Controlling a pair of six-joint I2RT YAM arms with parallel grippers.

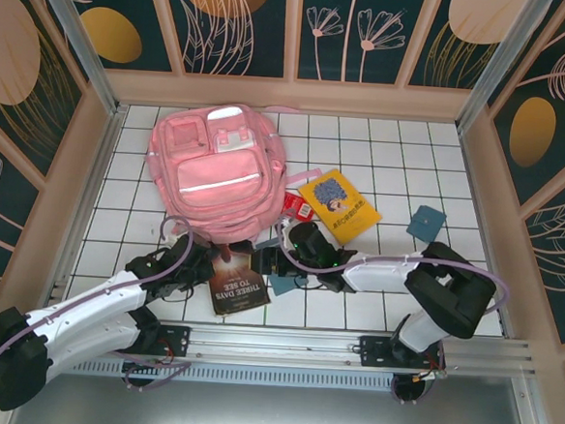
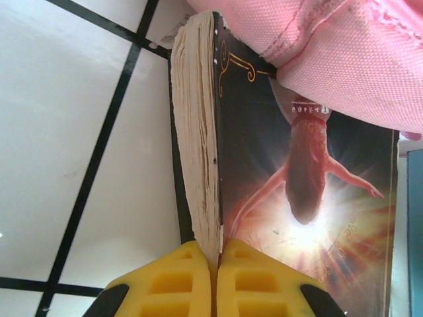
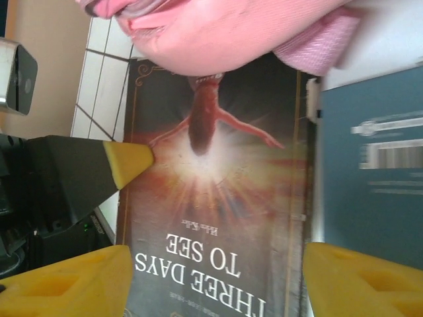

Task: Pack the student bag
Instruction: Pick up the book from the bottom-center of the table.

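Where the left arm ends at the near side of the tiled table (image 1: 393, 162), the left gripper (image 2: 217, 281) has its yellow fingers (image 2: 178, 287) pressed together on the long edge of the Three Days to See paperback (image 1: 237, 285) — cover and page block meet right at the seam, so how much is pinched is hard to tell. Just beside it, the right gripper (image 3: 218, 264) hangs over the same cover with its jaws spread wide, gripping nothing. A teal booklet (image 3: 370, 165) lies against the paperback's right edge, cut off by the frame and partly under the right arm. Beyond, the student bag (image 1: 218, 164) lies flat, front pockets up, its near edge draped over the paperback's far end and hiding the top of the cover. To its right — a small red item (image 1: 298, 208), too small to identify, a yellow book (image 1: 339, 206), and well apart a teal square (image 1: 425, 223).
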